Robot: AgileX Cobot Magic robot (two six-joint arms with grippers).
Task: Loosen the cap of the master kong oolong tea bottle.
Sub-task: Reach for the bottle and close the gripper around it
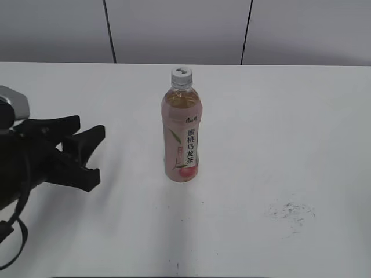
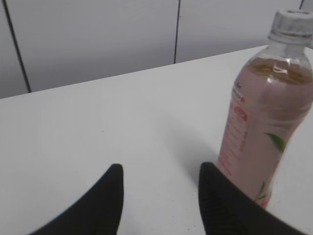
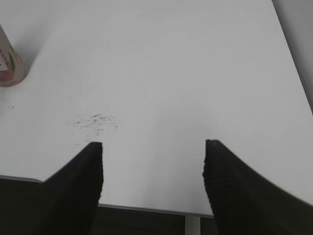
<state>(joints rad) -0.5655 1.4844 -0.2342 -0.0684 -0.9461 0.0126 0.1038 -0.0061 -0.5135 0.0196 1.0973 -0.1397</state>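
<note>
Exterior view shows the slim clear amber master kong oolong tea bottle (image 1: 181,136) upright, small white cap (image 1: 181,77) untouched, left hand (image 1: 87,153) spread beside it, right hand (image 3: 152,166) spread and well apart above the white worktop (image 1: 278,127), out of this view; everything remains.

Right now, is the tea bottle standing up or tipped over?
Upright. The bottle stands on its base on the table, white cap on top.

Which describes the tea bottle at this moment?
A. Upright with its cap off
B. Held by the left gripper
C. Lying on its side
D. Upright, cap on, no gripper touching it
D: the tea bottle stands upright with the cap on, and the left gripper is open beside it, apart.
</note>
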